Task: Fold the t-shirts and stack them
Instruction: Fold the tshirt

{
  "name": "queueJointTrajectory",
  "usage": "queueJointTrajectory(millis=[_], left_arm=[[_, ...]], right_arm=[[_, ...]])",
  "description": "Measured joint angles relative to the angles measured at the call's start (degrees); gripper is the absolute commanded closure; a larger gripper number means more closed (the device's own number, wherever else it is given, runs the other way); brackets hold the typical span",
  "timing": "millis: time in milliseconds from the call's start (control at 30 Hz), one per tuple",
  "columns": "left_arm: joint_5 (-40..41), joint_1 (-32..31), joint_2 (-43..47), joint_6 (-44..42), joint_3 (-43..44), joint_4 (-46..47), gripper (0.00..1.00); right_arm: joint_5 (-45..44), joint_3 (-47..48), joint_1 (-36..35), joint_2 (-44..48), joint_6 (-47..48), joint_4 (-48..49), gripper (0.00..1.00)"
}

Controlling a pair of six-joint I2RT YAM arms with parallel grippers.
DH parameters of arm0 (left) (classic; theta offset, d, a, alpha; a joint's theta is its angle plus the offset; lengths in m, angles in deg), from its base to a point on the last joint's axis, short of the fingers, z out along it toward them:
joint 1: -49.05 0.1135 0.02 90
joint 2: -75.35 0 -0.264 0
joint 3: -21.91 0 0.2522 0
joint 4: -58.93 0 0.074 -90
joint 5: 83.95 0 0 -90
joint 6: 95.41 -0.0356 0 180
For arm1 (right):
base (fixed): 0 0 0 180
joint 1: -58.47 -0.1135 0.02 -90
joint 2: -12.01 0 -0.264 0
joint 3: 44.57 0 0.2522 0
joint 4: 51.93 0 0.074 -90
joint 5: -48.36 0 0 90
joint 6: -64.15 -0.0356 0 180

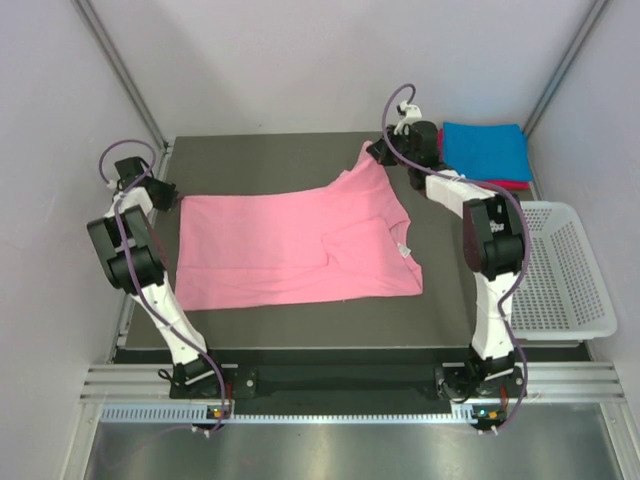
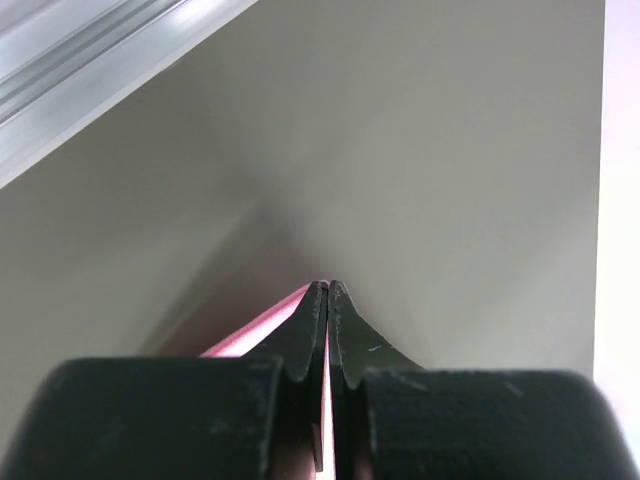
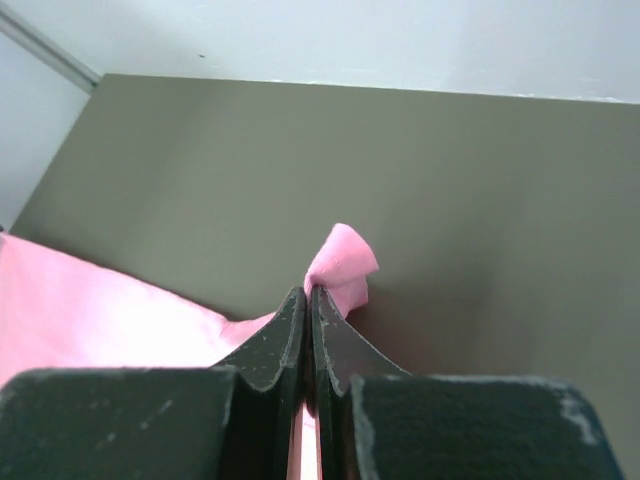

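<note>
The light pink t-shirt (image 1: 300,250) lies partly folded on the table (image 1: 260,150). The left hand (image 1: 170,197) is clamped on the shirt's far left corner; the left wrist view shows its jaws pressed together on a thin pink edge. The right hand (image 1: 378,152) is clamped on the far right corner, probably a sleeve tip, with cloth bunched past its fingertips. Gripping both ends of the far edge probably allows that edge to be carried over in one even fold. The blue t-shirt (image 1: 485,150) lies folded on the magenta-red t-shirt (image 1: 512,185) at the far right corner, forming the stack, near the white basket (image 1: 565,270)
</note>
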Motion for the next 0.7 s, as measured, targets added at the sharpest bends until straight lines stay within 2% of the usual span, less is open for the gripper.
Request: queueJointTrajectory(millis=[400,533,700], left_arm=[[-3.39,-2.91,-13.68,1.03,13.86,0.55,1.00],[-3.02,-3.82,-15.47,-0.72,19.28,-2.21,1.00],[0.66,-3.96,-15.43,-5.05,20.96,-6.91,1.00]], right_arm=[[-5.49,11.10,0.00,-11.19,0.57,-2.34,1.00],[-5.68,11.50,0.02,-11.30,2.01,-2.47,1.00],[-5.81,9.07,0.48,-10.45,4.33,-2.40,1.00]])
